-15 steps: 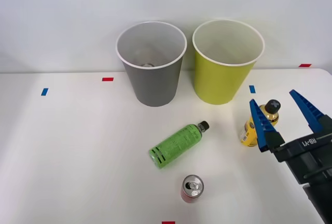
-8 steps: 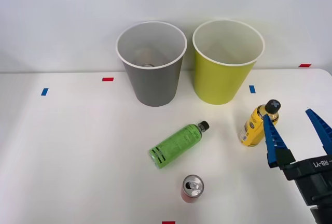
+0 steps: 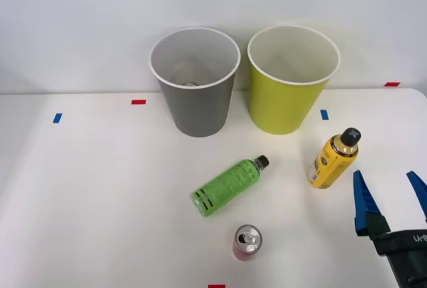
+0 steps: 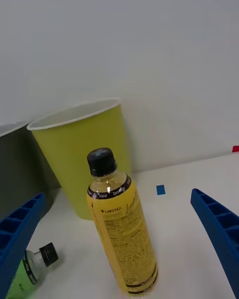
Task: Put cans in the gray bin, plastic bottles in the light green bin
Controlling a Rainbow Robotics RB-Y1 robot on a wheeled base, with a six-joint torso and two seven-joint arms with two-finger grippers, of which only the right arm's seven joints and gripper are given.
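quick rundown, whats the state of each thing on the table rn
yellow bottle: upright, capped, not held
green bottle: lying on its side, capped
red can: upright, loose on the table
gray bin: upright, something small at the bottom
light green bin: upright
right hand: open, holding nothing

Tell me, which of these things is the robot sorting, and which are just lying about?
Part of the job:
gray bin
light green bin
green bottle, lying down
yellow bottle, upright
red-pink can, upright
open gripper

Just lying about:
red tape marks
blue tape marks
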